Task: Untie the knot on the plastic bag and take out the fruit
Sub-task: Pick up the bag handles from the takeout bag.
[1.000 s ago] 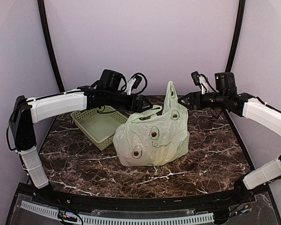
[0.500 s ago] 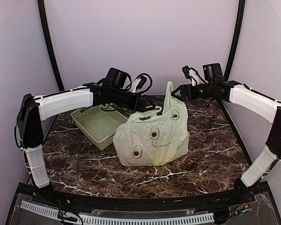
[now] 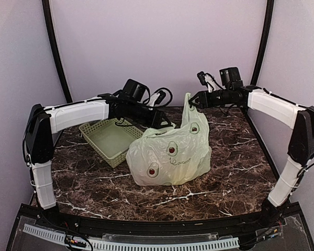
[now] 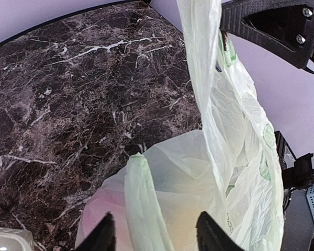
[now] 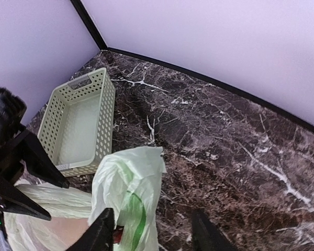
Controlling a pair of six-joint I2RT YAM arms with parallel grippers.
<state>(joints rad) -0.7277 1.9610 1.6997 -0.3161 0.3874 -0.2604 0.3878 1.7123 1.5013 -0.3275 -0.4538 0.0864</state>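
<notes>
Two loop handles (image 3: 190,112) apart on the pale green plastic bag (image 3: 170,157), red marks on it, sitting just right of the basket (image 3: 107,138).
Left gripper (image 4: 152,232) half spread around one handle, not pinching; right gripper (image 5: 153,230) same, its handle brushing one finger.

Robot lab, marble table (image 3: 94,183), plain lilac walls (image 3: 157,47)

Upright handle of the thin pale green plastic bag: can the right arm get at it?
Likely yes: the right gripper sits at that upright handle, open jaws either side of it, nothing blocking.
</notes>
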